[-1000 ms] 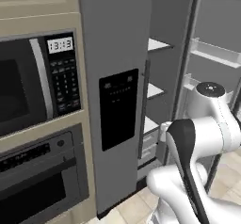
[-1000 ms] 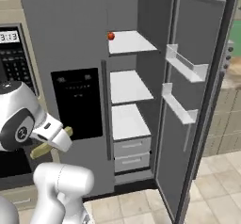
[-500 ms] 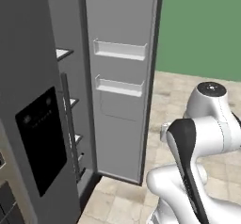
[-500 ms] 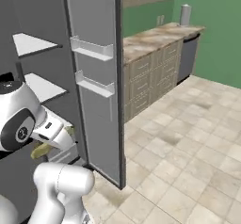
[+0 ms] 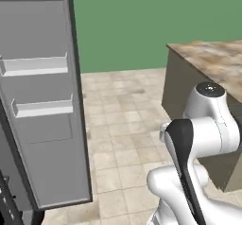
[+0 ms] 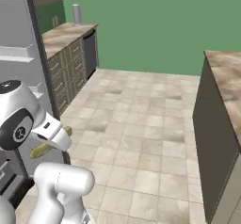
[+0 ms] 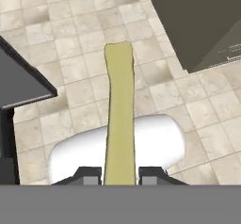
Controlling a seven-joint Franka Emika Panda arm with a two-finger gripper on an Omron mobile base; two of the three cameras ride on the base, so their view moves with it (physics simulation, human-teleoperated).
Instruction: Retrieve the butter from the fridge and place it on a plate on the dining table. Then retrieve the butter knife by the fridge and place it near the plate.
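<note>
My gripper (image 7: 120, 177) is shut on the butter (image 7: 118, 110), a thin olive-yellow stick that juts out from between the two fingertips (image 7: 89, 175) over the tiled floor. In the right base view the butter (image 6: 43, 148) pokes out on both sides of the white hand, low at the left. The fridge stands at the left with its door (image 5: 42, 101) swung open. The dining table (image 5: 212, 58), a marbled beige-brown slab on dark sides, rises at the right, apart from the gripper. The plate and the butter knife are out of view.
Beige tiled floor (image 6: 141, 115) stretches between the fridge door (image 6: 19, 53) and the dining table (image 6: 226, 72). A marbled counter over beige drawers (image 6: 66, 35), with a grey canister (image 6: 76, 13) on it, runs along the far left wall. A green wall closes the back.
The whole picture has swung right, away from the fridge shelves toward the floor and dining table, so the base has turned. The butter stays clamped in the gripper.
</note>
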